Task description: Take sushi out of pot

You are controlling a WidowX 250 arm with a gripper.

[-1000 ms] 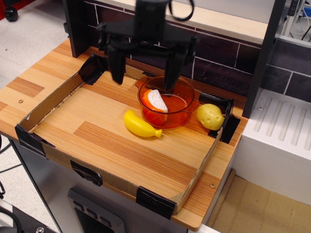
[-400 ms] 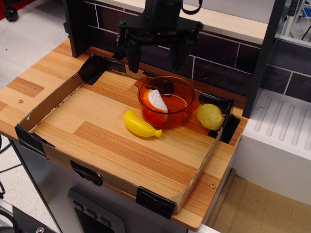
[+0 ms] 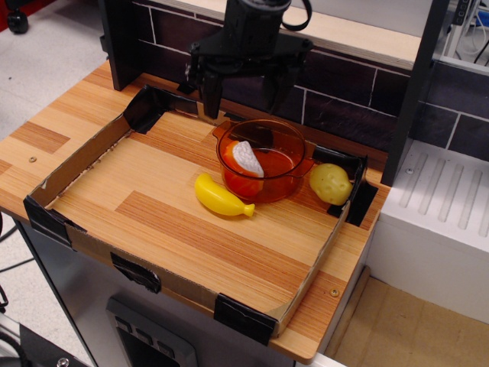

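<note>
The translucent orange pot (image 3: 267, 183) stands at the back right of the wooden board. The sushi (image 3: 244, 158), orange with a white rice part, leans inside it on the left side. My black gripper (image 3: 239, 107) hangs above and just behind the pot's far rim. Its two fingers (image 3: 209, 95) are spread wide and hold nothing.
A yellow toy banana (image 3: 220, 196) lies against the pot's front left. A pale yellow lumpy toy (image 3: 330, 183) sits to the pot's right by the cardboard wall (image 3: 84, 157). A dark brick backsplash (image 3: 344, 92) rises behind. The board's left and front hold nothing.
The gripper has risen from beside the pot and pulled back, fingers narrowing a little but still open. The sushi stays in the pot.
</note>
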